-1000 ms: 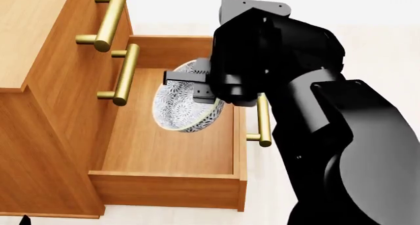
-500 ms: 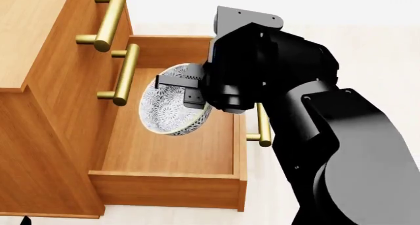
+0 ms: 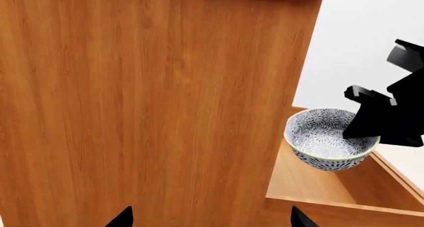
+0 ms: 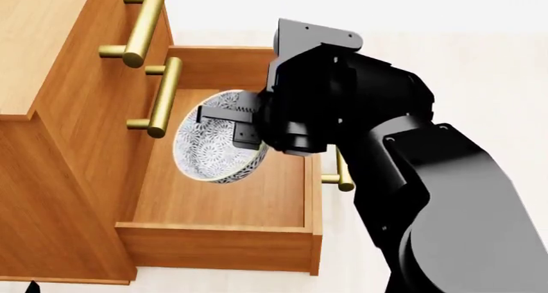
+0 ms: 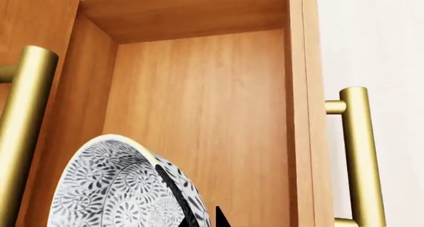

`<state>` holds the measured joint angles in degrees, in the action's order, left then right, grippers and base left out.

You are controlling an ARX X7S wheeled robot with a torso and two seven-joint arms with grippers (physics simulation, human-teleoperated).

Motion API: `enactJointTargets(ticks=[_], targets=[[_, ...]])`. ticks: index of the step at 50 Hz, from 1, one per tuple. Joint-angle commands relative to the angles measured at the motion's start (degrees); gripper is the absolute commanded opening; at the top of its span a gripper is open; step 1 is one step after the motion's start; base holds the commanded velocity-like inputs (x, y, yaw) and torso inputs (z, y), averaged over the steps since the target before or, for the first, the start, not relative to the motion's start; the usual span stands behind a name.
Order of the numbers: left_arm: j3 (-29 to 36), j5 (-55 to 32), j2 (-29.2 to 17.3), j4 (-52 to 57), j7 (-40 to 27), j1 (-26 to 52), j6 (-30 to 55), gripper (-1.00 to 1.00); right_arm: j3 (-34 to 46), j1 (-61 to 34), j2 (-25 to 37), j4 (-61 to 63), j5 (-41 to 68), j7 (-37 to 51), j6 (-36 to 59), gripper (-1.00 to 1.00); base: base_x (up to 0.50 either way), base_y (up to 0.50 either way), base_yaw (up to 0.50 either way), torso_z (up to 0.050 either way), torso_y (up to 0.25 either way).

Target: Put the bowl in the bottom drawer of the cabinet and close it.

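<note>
Pale floor surrounds the cabinet (image 4: 51,177). Over the open bottom drawer (image 4: 222,197), the right tool (image 4: 224,125), clamped on the bowl (image 4: 214,149), has carried it toward the drawer's cabinet-side edge, still aloft; release remains.

Top drawer handle (image 4: 145,24) and middle drawer handle (image 4: 164,97): brass bars, stacked one above the other, each on two short posts. Pale cream floor (image 4: 479,68) beyond, fading to white farther off.
</note>
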<state>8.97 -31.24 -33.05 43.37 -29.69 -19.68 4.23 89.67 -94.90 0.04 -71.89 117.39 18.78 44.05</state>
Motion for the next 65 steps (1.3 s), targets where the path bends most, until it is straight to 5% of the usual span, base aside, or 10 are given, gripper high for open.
enactJointTargets(ticks=[1, 65], targets=[[0.10, 0.05, 0.05, -0.43, 0.09, 0.09, -0.33, 1.00, 1.11, 0.63, -0.01, 0.13, 2.15, -2.80, -2.32, -1.00, 0.00, 0.00, 0.00, 0.000, 0.000], [0.62, -0.32, -0.76, 1.01, -1.44, 0.15, 0.51, 1.00, 6.41, 5.53, -0.02, 0.49, 9.77, -8.57, -8.59, -1.00, 0.00, 0.00, 0.00, 0.000, 0.000]])
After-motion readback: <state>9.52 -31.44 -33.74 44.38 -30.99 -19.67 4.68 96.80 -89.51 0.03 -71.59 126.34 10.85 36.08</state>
